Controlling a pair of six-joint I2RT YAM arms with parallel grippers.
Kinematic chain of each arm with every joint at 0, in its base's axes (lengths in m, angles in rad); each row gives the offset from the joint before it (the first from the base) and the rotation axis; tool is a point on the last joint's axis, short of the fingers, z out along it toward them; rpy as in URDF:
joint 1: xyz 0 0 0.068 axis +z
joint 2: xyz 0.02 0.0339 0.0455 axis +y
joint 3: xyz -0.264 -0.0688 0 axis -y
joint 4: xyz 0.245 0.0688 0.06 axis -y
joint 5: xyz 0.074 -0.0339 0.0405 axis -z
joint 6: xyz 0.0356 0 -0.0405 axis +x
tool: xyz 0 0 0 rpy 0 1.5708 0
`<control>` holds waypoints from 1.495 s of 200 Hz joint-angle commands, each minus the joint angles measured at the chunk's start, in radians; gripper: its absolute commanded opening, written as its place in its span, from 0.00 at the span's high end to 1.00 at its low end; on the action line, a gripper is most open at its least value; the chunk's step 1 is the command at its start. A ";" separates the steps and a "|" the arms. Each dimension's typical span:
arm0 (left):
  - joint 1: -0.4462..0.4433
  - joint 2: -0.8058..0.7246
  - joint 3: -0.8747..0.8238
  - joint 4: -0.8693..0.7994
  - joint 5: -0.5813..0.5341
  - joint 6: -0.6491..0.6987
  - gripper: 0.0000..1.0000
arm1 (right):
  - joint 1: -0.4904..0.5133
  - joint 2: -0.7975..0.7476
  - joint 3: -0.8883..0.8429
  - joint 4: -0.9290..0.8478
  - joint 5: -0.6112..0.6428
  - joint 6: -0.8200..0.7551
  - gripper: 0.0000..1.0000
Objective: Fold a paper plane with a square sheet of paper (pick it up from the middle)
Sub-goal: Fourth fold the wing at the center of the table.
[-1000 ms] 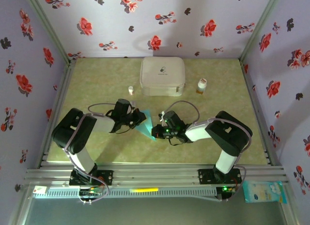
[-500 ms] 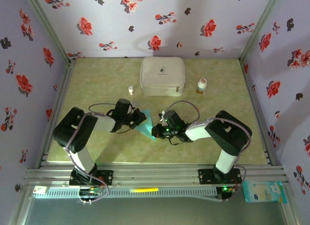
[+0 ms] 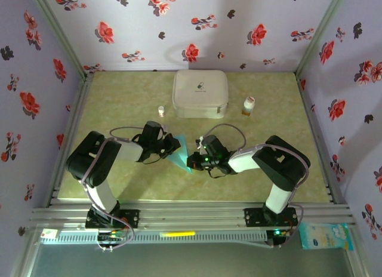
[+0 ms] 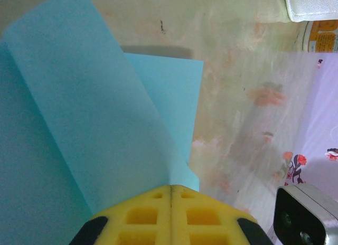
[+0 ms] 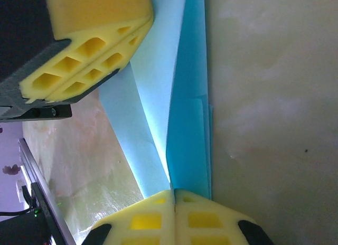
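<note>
top external: left hand (image 3: 174,146) and right hand (image 3: 192,163) stay clamped on paper (image 3: 180,157), barely shifted.

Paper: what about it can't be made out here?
Top view: paper partly covered by the left end effector and right end effector; folds too small to read.
Left wrist: its outline runs off the left edge.
Right wrist: its far end is cut off by the top edge.

We've both arms folded low, elbows out at 9 & 3 o'clock, forearms angled in to mid-table. L gripper (image 3: 175,147) pts to 3 o'clock, R gripper (image 3: 192,163) to 9, sitting at the L's 5 o'clock. Both jaws pressed tight, yellow pads (image 4: 142,216) flush, each nipping the paper (image 3: 179,158).
</note>
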 commanded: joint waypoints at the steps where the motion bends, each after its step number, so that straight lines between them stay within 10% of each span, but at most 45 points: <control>1: -0.004 0.019 0.024 -0.023 -0.017 0.029 1.00 | 0.004 0.069 0.000 -0.070 0.038 0.008 1.00; 299: -0.004 0.056 0.025 -0.135 -0.026 0.095 1.00 | 0.001 0.011 0.000 -0.117 -0.040 0.028 0.92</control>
